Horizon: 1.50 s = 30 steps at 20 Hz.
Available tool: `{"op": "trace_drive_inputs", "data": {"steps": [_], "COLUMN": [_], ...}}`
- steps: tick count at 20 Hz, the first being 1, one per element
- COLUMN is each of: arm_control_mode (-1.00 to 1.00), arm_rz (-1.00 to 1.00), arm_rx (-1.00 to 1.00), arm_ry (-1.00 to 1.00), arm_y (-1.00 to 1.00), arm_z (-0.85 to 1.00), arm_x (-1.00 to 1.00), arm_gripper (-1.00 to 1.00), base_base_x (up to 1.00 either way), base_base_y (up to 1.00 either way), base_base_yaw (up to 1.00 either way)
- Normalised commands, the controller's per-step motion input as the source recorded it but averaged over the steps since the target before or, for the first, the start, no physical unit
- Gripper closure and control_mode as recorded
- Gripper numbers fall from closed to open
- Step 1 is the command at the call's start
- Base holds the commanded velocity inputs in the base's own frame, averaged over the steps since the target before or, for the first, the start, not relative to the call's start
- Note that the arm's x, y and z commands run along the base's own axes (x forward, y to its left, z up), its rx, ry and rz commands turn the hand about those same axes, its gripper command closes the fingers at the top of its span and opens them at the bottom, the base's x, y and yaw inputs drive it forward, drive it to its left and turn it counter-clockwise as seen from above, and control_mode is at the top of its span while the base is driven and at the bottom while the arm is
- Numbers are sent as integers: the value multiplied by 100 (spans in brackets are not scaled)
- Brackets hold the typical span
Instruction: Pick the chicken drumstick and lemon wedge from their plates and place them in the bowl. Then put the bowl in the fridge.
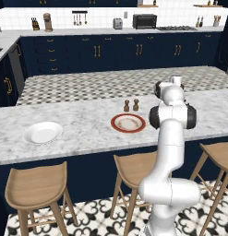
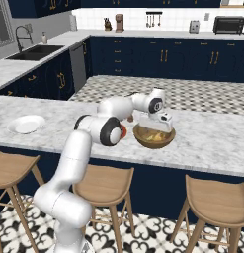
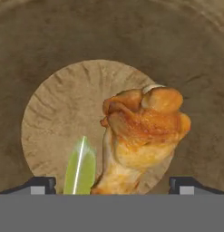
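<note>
In the hand view the two dark fingertips (image 3: 43, 183) sit wide apart at the bottom corners, jaws spread and clasping nothing. Between them, closer to the left tip, lies the lemon wedge (image 3: 80, 168), green-yellow with a pale edge; just beside it, nearer the right tip, the chicken drumstick (image 3: 143, 136) stands with its knobbly thick end farthest from the fingers. The two look to be touching low down, though the grey band cuts that off. Both rest on the lighter round floor of the bowl (image 3: 50, 59), whose darker walls rise all around.

The right base view gives the wider setting — the gripper (image 2: 162, 129) reaches down into the bowl (image 2: 154, 137) on the marble counter (image 2: 207, 136), and something golden shows inside it. From there the fingers themselves are hidden by the rim.

The left base view has the arm blocking the bowl, but beyond the forearm it shows the red-rimmed plate (image 1: 128, 122) bare, two pepper shakers (image 1: 130, 105) just behind it, and the white plate (image 1: 43, 132) well off to the left, also bare.
</note>
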Motion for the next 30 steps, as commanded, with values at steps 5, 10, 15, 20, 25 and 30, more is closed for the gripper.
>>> {"op": "trace_drive_inputs", "data": {"steps": [5,10,15,20,25,30], "arm_control_mode": [-100,-100,-100,-100,-100,-100], "arm_rz": [7,19,25,28,31,25], "arm_rx": [0,-9,-7,-8,-7,-1], "arm_ry": [0,0,-3,0,-5,0], "arm_y": [72,81,10,-5,-14,-6], "arm_z": [12,-3,4,-2,-6,-29], "arm_x": [-96,-23,0,25,23,51], "arm_gripper": [-100,-100,-100,-100,-100,-100], "base_base_x": [0,0,0,0,0,0], "base_base_y": [0,0,0,0,0,0], "base_base_yaw": [0,0,0,0,0,0]}}
